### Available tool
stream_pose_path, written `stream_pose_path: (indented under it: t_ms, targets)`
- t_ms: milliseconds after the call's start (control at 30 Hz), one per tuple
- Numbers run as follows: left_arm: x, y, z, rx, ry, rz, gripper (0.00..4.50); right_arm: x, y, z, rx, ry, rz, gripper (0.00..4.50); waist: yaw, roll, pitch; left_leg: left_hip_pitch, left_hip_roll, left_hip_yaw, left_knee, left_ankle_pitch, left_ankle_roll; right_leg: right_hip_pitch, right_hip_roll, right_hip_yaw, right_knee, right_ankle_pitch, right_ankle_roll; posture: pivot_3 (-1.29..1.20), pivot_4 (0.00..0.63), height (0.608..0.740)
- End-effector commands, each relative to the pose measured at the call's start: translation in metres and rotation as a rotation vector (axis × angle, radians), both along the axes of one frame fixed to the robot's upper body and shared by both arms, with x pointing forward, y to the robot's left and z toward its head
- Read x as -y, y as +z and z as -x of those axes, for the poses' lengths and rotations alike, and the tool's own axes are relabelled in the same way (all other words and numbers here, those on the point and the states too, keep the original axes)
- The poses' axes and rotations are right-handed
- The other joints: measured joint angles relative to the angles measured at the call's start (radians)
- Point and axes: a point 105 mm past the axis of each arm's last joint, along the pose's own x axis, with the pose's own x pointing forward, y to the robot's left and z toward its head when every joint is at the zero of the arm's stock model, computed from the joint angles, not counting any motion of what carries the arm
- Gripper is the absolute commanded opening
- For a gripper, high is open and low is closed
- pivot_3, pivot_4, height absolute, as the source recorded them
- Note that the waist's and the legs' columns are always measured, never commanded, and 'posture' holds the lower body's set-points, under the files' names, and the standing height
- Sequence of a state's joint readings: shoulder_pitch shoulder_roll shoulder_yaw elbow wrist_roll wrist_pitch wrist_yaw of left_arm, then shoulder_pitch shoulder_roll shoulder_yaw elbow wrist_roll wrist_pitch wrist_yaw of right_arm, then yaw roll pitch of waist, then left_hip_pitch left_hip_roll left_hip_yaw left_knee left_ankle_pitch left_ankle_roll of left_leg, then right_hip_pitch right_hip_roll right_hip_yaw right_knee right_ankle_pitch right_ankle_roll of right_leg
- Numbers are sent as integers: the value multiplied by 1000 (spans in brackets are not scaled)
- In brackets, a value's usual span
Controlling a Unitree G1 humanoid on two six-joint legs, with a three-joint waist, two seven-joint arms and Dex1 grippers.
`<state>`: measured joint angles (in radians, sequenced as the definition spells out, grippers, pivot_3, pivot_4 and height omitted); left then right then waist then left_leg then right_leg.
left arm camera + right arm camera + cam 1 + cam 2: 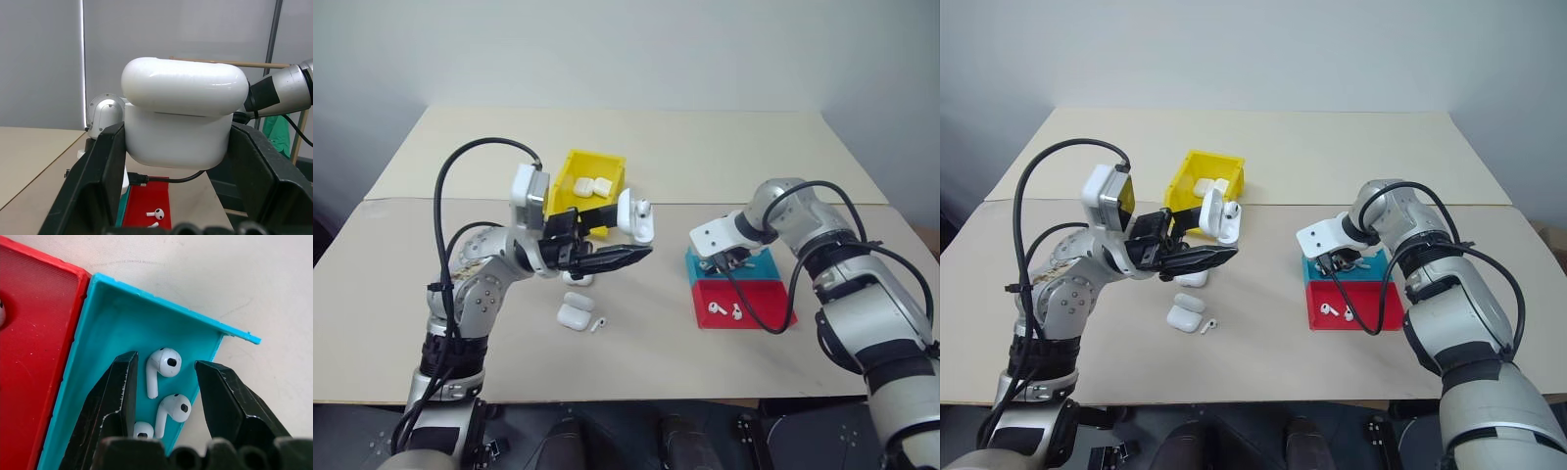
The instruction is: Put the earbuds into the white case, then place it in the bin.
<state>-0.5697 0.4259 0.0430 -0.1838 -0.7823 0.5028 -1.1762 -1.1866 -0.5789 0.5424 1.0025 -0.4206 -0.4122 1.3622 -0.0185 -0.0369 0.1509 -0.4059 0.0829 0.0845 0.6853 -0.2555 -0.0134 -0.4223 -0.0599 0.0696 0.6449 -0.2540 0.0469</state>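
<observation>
The white case (637,217) is up in the air over the middle of the bench (724,157), clamped between the two black fingers of the left gripper (631,257), which is closed tight on its lower body. Its lid stands open and an earbud sits in it (the head views show this; the left wrist view shows the glossy, rounded lid from behind, with the fingers (100,171) pressing both sides of the body). The case hangs just in front of the bin (570,181), whose yellow walls hold two more white cases; the lowered front lip faces the robot.

Below the held case, on the bare bench top, lie two further cases (575,315) and a loose earbud (598,323) just beside the nearer one. Open bench stretches between these and the trays on the right, and more behind the bin up to the far edge.

The right gripper (164,377) points steeply down into the teal tray (105,333), jaws partly open and holding nothing. The right wrist view shows the earbuds (164,364) between its fingertips: two lying stem-down side by side, a third partly hidden behind the near finger. They lie against the tray's corner wall. The red tray (754,308) touches the teal one on the near side and holds two more earbuds (724,310).
</observation>
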Motion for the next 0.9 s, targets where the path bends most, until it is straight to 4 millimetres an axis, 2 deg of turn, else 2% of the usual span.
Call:
stream_pose_path:
  t_ms: [33, 100, 200, 367, 467, 633, 833, 900]
  targets:
    - [-1, 9, 8, 55, -7, 16, 2809, 3, 3, -1, 11, 2, 17, 2077, 0, 0, 0, 0, 0, 0, 0, 0, 0, 0, 0, 0, 0, 0, 0, 0, 150, 740]
    - [-1, 8, 8, 55, -6, 16, 2809, 3, 1, -1, 8, 1, 22, 1703, 0, 0, 0, 0, 0, 0, 0, 0, 0, 0, 0, 0, 0, 0, 0, 0, 150, 740]
    - [-1, 8, 9, 56, -3, 16, 2809, 2, -1, -1, 4, -1, 21, 712, -1, 0, 0, 1, 0, 0, 0, 0, 0, 0, 0, 0, 0, 0, 0, 0, 150, 740]
    - [-2, 8, 10, 55, -3, 14, 2809, 1, -3, 0, -5, -16, -3, 630, -1, 0, 0, 1, 0, 0, 0, 0, 0, 1, 0, 0, 1, 0, 0, 0, 150, 740]
    - [-2, 8, 9, 53, -4, 13, 2809, 2, 3, 1, -14, -39, -56, 630, 0, 0, 0, 1, 0, 0, 0, 0, -1, 1, 0, 0, 1, 0, 0, 0, 150, 740]
    - [0, 9, 7, 50, -14, 15, 2809, 1, 39, 16, -70, -88, -297, 630, 2, 1, 0, 0, 0, 0, 0, 0, -1, 0, 0, 0, 1, 0, 0, 0, 150, 740]
    - [2, 11, 1, 45, -32, 25, 2809, -1, 98, 58, -90, -81, -709, 630, 14, 1, 1, -1, 0, -1, 0, 0, 0, 0, 0, -1, 1, 0, 0, 0, 150, 740]
    - [3, 12, -3, 43, -26, 33, 2809, -4, 128, 77, -109, -87, -952, 630, 18, 1, 1, 0, 0, -1, 0, 0, 0, 1, 0, -1, 0, 0, 0, 0, 150, 740]
